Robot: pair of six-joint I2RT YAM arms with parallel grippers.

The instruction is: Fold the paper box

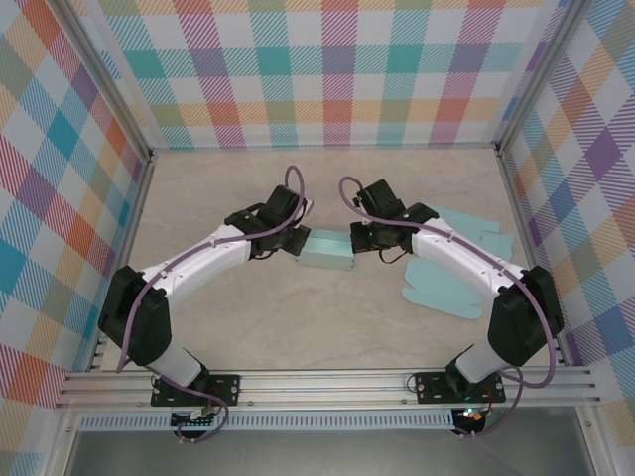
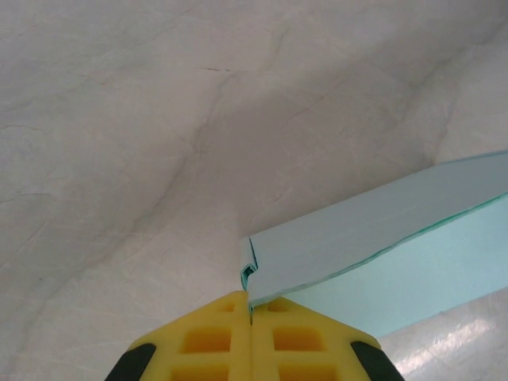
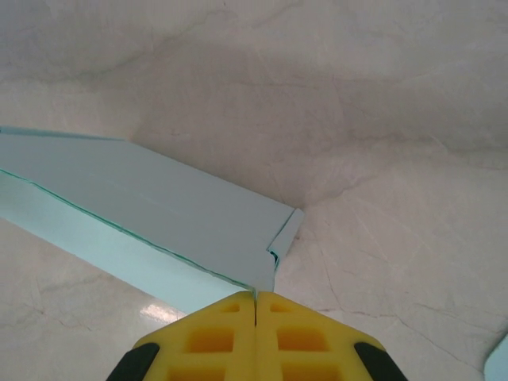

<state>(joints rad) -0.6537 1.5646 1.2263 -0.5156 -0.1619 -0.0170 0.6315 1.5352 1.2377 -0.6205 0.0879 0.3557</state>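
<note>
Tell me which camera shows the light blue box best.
The top external view: the whole box shows there, end to end. The left wrist view shows one end of it close up at its fingertips, and the right wrist view shows the opposite end the same way.

A robot test cell: plaid-lined walls (image 1: pixel 337 69) on aluminium framing (image 1: pixel 327 382).

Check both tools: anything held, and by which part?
The paper box, pinched at both ends: left tool on the thin edge at its left end, right tool on the right-end edge.
</note>
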